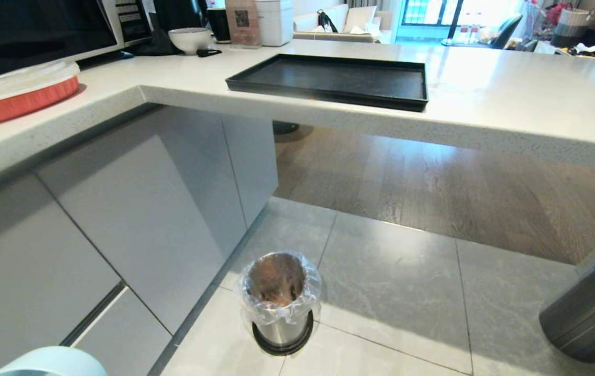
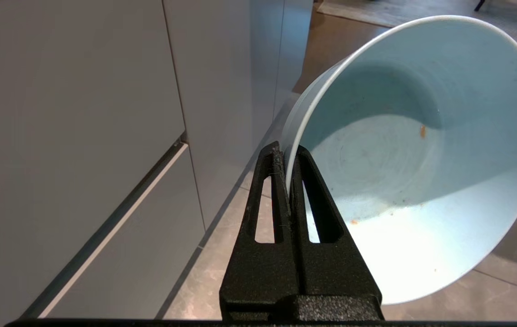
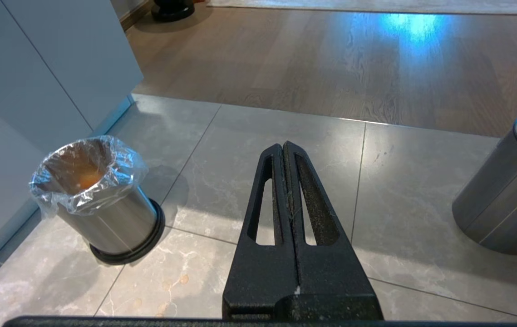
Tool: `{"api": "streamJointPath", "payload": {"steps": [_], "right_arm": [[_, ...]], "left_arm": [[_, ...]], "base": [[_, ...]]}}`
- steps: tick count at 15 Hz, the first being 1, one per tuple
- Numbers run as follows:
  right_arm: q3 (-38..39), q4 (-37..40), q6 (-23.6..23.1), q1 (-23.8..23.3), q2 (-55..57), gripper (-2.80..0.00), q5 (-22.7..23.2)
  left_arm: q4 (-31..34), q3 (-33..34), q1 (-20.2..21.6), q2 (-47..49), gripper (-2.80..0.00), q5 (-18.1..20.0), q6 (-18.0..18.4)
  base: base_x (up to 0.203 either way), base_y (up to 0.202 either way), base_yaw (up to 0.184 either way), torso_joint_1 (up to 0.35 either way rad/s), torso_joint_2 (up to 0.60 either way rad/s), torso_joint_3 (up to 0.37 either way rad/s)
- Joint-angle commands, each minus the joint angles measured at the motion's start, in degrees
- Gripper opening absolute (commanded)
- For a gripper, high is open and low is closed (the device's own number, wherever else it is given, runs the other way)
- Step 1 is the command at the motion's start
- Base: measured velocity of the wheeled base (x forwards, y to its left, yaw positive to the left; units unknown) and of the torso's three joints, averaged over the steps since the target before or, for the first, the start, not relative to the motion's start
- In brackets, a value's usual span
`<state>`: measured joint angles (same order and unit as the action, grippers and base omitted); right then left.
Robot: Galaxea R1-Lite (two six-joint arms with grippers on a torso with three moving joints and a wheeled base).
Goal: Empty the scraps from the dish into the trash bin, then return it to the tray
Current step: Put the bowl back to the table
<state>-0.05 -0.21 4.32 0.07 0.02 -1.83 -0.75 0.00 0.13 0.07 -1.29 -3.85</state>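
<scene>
The left gripper (image 2: 288, 156) hangs low beside the cabinet fronts (image 1: 119, 219), its fingers clamped on the rim of the dish (image 2: 421, 159), which is tipped on edge with only a few orange specks inside. The trash bin (image 1: 280, 300) stands on the tiled floor (image 1: 407, 292) near the cabinet's corner. The tray (image 1: 334, 79) lies at the countertop (image 1: 511, 99)'s front edge. The right gripper (image 3: 284, 147) hovers over the tiles, fingers pressed together and holding nothing.

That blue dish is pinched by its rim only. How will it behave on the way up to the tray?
The dish looks rigid and glazed, so probably slippery where the left gripper pinches only its rim; it could pivot. It hangs tilted and nearly empty, so likely light. It would probably chip if knocked against the tray rim.
</scene>
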Motion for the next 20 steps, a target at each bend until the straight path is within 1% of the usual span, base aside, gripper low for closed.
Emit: {"api": "streamJointPath", "payload": {"steps": [1,20], "right_arm": [[0.0,-0.1,0.1,0.0,0.0,-2.80,0.0],[0.0,-0.1,-0.5,0.0,0.0,-2.80,0.1]], "left_arm": [[0.0,0.0,0.0,0.0,-2.80,0.0,0.0],[0.0,0.0,0.0,0.0,-2.80,0.0,0.0]], "base": [[0.000,0.000,0.000,0.005,0.00,0.041],[0.000,0.000,0.000,0.000,0.00,0.000]]}}
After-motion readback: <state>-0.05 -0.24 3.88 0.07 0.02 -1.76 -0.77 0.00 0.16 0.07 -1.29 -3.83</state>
